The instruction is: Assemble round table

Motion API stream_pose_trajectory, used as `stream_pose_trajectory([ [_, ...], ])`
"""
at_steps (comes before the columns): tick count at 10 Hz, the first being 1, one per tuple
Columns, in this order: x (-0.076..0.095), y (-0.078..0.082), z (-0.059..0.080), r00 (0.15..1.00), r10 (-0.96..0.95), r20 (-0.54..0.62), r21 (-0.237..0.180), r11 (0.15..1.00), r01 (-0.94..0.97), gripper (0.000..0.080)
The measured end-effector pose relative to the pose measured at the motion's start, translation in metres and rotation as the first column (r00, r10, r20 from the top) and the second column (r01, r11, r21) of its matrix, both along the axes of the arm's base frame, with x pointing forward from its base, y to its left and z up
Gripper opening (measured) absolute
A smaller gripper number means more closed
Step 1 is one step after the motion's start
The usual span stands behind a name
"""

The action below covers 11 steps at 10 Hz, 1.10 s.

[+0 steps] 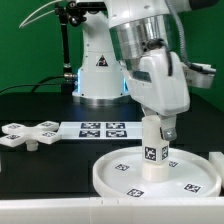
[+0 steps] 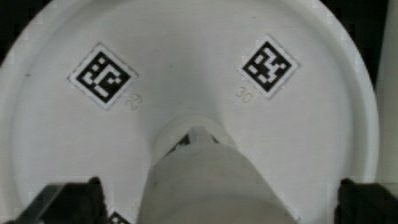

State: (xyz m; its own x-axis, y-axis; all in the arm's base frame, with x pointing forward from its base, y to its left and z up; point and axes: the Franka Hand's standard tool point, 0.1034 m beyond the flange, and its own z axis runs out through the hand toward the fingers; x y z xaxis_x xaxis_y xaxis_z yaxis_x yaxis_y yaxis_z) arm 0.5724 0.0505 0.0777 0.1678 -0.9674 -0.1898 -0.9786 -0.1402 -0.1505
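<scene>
The large round disc [image 1: 105,176] lies flat at the front of the table, its tagged inner face up. The short thick leg [image 1: 153,153] stands upright on the disc's middle. My gripper [image 1: 155,127] hangs straight over the leg, its fingers down around the leg's top. In the wrist view the leg [image 2: 210,175] rises toward the camera from the disc [image 2: 178,35]. The gripper [image 2: 214,205] is open: each dark finger [image 2: 75,202] stands off the leg's side with a gap. The cross-shaped base piece [image 1: 30,135] lies on the table at the exterior view's left.
The marker board [image 1: 100,128] lies flat behind the disc, between it and the robot's base [image 1: 98,72]. The dark table runs on around the disc to its front edge. A white raised edge [image 1: 216,170] shows at the exterior view's right.
</scene>
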Motion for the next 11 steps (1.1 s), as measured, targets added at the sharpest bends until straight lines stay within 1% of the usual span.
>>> stream_pose_trajectory([
  [2, -0.0001, -0.0002, -0.0002, 0.992, 0.123, 0.025, -0.017, 0.992, -0.123, 0.0649],
  [4, -0.0002, -0.0003, -0.0004, 0.963, 0.265, 0.052, -0.04, 0.964, -0.263, 0.0649],
  [5, 0.0002, -0.0001, 0.0003, 0.922, 0.385, 0.045, -0.069, 0.922, -0.382, 0.0649],
  [6, 0.0038, 0.0008, 0.002, 0.852, 0.521, 0.047, -0.105, 0.851, -0.514, 0.0649],
  [7, 0.005, 0.0031, 0.0025, 0.803, 0.594, 0.051, -0.129, 0.801, -0.585, 0.0649],
  [8, 0.0038, 0.003, 0.0013, 0.773, 0.632, 0.056, -0.139, 0.771, -0.621, 0.0649],
  [9, 0.0038, -0.0023, -0.0002, 0.743, 0.665, 0.071, -0.166, 0.743, -0.649, 0.0649],
  [10, 0.0035, -0.002, -0.0004, 0.713, 0.698, 0.07, -0.172, 0.712, -0.68, 0.0649],
  [11, 0.0036, -0.0021, -0.0003, 0.656, 0.751, 0.072, -0.187, 0.656, -0.731, 0.0649],
])
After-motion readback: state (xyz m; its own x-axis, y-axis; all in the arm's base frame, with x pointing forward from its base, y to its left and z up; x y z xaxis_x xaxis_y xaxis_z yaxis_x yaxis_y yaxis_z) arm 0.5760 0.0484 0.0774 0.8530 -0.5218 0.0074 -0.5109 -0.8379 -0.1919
